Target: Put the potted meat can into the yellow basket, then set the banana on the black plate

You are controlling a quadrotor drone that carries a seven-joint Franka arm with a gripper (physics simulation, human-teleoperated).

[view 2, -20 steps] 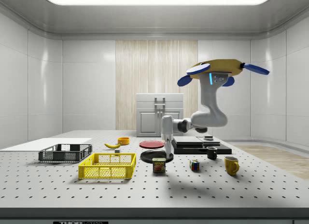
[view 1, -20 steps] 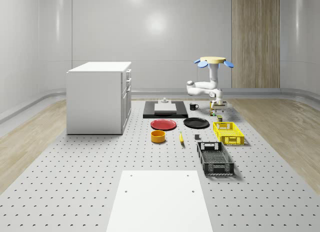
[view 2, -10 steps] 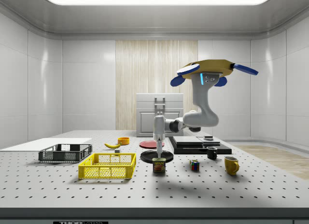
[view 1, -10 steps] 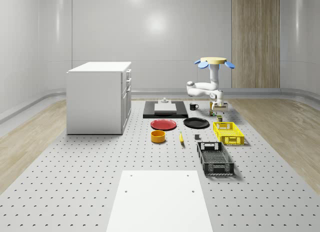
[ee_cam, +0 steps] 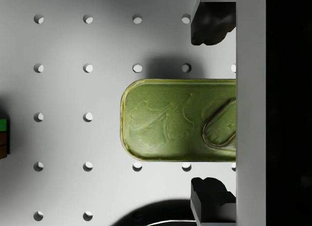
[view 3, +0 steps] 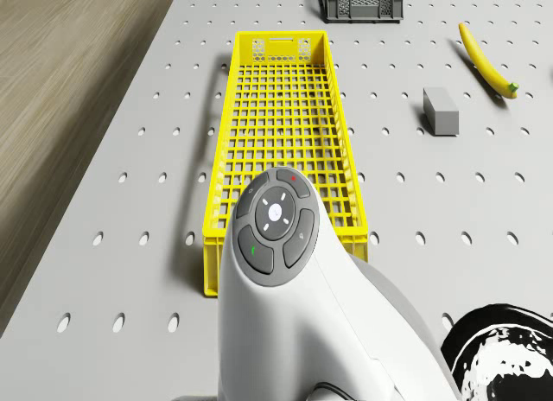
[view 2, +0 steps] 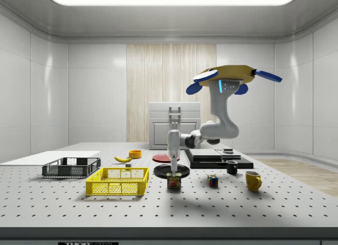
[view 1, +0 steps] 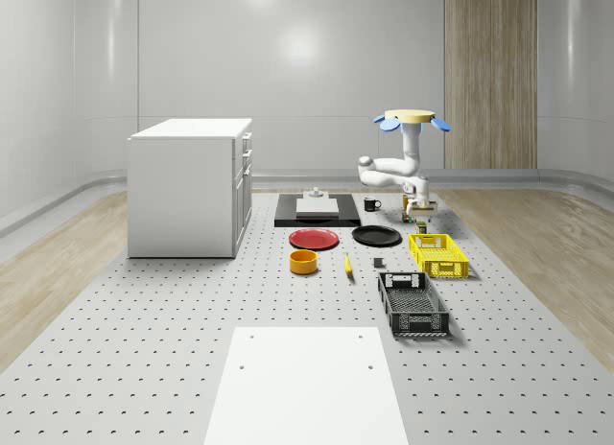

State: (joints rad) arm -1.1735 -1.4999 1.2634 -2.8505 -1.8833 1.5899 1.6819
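My gripper (view 2: 174,172) hangs open just above the meat can (view 2: 174,181), fingers (ee_cam: 210,21) either side, not touching; can sits on table beside yellow basket (view 2: 118,182); I hover above.

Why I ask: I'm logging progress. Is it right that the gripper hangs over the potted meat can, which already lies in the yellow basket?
Not quite. The gripper does hang over the potted meat can, but the side view shows the can on the table, beside the yellow basket.
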